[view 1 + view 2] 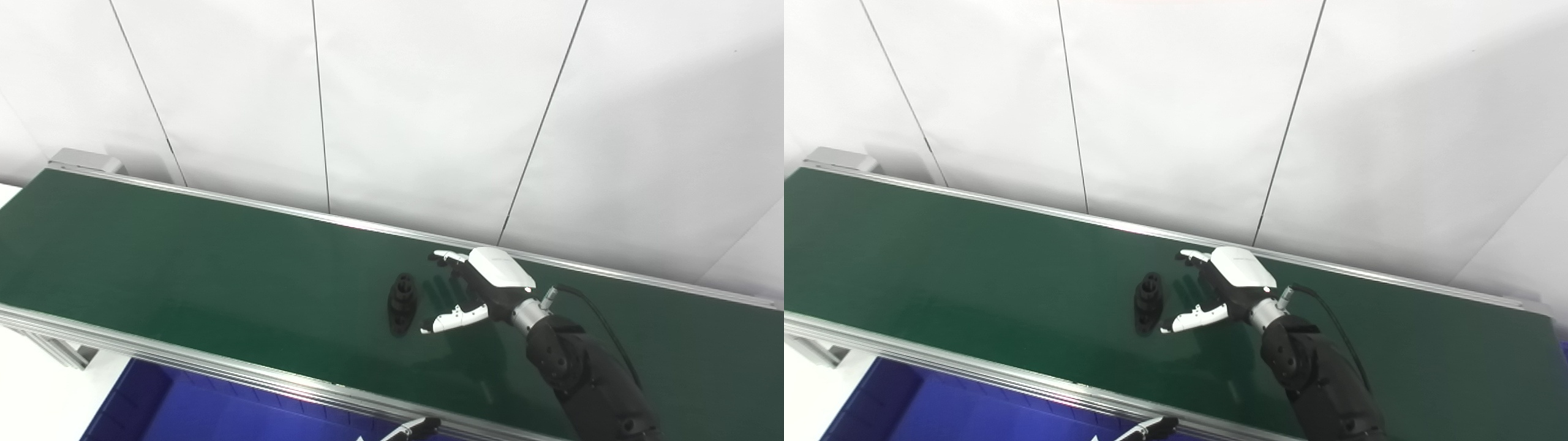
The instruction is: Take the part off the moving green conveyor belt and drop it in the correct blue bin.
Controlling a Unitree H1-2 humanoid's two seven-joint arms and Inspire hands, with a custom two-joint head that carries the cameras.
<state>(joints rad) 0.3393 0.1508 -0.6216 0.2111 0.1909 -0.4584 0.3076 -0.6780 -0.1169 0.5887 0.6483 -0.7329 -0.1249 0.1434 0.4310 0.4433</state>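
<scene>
One black part lies mid-belt, just beside the right hand, whose fingers are spread, grasping nothing.

Bright, even overhead light; sharp focus, soft sheen and faint reflections on the green conveyor belt.
</scene>
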